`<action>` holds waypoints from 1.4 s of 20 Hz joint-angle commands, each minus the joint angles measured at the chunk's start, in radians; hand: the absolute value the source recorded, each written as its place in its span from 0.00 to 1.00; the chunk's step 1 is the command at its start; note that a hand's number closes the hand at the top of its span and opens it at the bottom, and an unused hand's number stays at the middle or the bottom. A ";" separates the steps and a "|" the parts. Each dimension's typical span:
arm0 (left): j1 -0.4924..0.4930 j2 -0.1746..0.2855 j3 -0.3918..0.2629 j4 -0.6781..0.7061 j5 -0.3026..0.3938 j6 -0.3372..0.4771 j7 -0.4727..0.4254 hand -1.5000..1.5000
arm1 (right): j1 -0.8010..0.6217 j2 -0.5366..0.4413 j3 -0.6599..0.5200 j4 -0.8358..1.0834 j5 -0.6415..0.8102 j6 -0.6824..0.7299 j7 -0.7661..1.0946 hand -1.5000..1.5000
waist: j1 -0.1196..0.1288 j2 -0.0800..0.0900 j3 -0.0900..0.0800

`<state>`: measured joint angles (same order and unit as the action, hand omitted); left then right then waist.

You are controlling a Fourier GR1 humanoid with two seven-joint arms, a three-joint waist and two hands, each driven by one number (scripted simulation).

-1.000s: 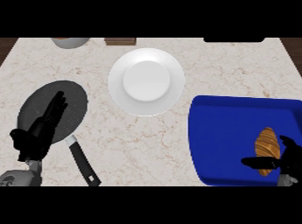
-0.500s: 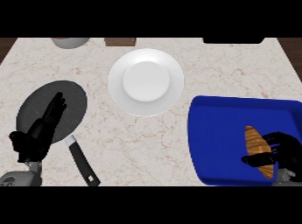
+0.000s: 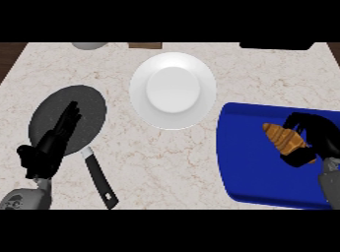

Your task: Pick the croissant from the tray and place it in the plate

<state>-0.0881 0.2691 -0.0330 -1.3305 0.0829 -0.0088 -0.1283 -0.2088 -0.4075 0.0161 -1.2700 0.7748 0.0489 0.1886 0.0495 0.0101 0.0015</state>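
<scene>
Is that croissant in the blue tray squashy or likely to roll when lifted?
Probably light: the croissant looks small inside the right hand curled round it. Likely soft and flaky, so it may dent. Its tapered, ridged shape seems unlikely to roll.

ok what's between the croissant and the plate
Head view: from the croissant, blue tray floor and its left rim, then bare counter before the plate.

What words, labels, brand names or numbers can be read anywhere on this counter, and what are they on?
None can be read. No writing shows on the white plate, the blue tray, the croissant or the frying pan. There is none on the left hand over the pan, nor on the right hand curled round the croissant.
</scene>
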 commanded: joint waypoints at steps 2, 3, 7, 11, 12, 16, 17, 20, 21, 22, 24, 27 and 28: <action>-0.001 -0.005 0.011 -0.026 0.010 0.010 0.045 0.50 | -0.146 -0.081 -0.022 0.101 -0.045 0.004 -0.278 1.00 | -0.021 -0.006 0.000; 0.008 -0.001 0.020 -0.010 0.009 0.000 0.005 0.50 | -0.157 -0.059 -0.024 0.155 -0.050 -0.025 -0.328 1.00 | -0.026 -0.005 0.000; 0.053 0.007 0.038 -0.074 0.030 -0.016 0.054 0.50 | -0.154 -0.099 -0.060 0.118 -0.060 -0.031 -0.409 1.00 | -0.041 -0.010 -0.001; 0.026 -0.035 0.024 0.038 -0.042 0.026 -0.036 0.50 | -0.167 -0.036 -0.035 -0.028 -0.041 -0.046 -0.328 1.00 | -0.051 -0.011 -0.002; 0.072 0.040 0.075 -0.001 0.023 -0.056 -0.038 0.50 | -0.170 -0.058 -0.069 -0.092 -0.093 -0.009 -0.325 1.00 | -0.052 -0.014 -0.002; 0.024 -0.014 0.034 -0.013 -0.021 -0.004 0.020 0.50 | -0.195 -0.014 -0.085 -0.147 -0.079 -0.091 -0.320 1.00 | -0.051 -0.012 -0.002; 0.051 -0.018 0.041 -0.005 -0.018 -0.010 -0.007 0.50 | -0.173 0.014 -0.066 -0.207 -0.072 -0.092 -0.288 1.00 | -0.052 -0.012 -0.002; 0.055 -0.009 0.061 0.009 -0.025 -0.026 -0.040 0.50 | -0.239 0.028 -0.056 -0.231 -0.089 -0.014 -0.239 1.00 | -0.048 -0.011 -0.002; -0.009 0.001 0.084 0.056 -0.021 -0.046 -0.016 0.50 | -0.198 0.029 -0.056 -0.238 -0.069 -0.033 -0.277 1.00 | -0.050 -0.011 -0.002; 0.056 -0.034 0.041 -0.084 -0.037 0.007 0.041 0.50 | -0.296 0.038 -0.064 -0.178 -0.094 -0.003 -0.247 1.00 | -0.042 -0.011 -0.001; -0.001 -0.020 0.080 0.071 -0.037 -0.025 -0.048 0.50 | -0.321 0.087 -0.023 -0.234 -0.065 0.003 -0.162 1.00 | -0.048 -0.010 -0.002; 0.037 -0.022 0.065 -0.022 -0.028 -0.036 0.014 0.50 | -0.448 0.131 0.025 -0.118 0.001 -0.003 -0.123 1.00 | -0.038 -0.010 -0.002; -0.010 -0.016 0.089 0.027 -0.038 -0.034 -0.004 0.50 | -0.390 0.137 0.022 -0.189 -0.015 0.016 -0.122 1.00 | -0.047 -0.010 -0.002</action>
<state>-0.0570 0.2544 0.0372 -1.3392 0.0552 -0.0410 -0.1311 -0.5587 -0.3162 0.0030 -1.4294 0.7355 0.0378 0.0049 0.0064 -0.0002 -0.0004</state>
